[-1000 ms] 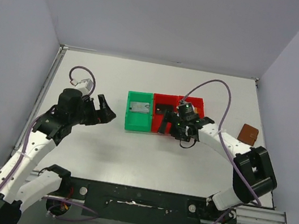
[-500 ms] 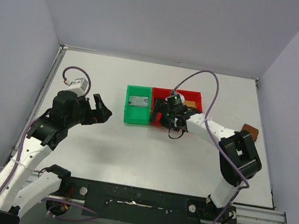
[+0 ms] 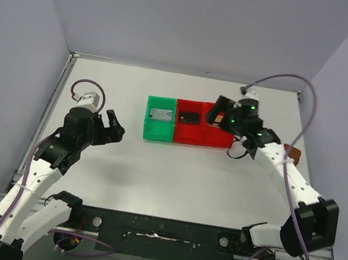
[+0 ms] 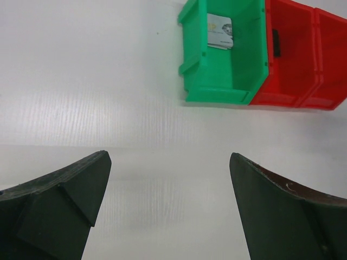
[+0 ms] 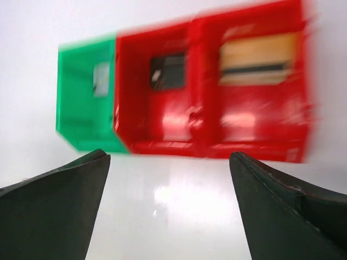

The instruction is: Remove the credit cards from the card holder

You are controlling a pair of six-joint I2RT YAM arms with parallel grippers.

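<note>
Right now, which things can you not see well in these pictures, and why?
- Card holder, top view: partly behind the right arm; open or closed, cannot tell.
- Rightmost red bin, top view: right gripper covers much of its inside.
- Gold card, right wrist view: motion blur, no print readable.
- Dark card, left wrist view: middle bin's wall hides most.

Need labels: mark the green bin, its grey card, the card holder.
green bin [image 4: 217, 96], left wrist view, near wall
grey card [image 4: 219, 31], left wrist view, its middle
card holder [image 3: 293, 152], top view, visible corner
</note>
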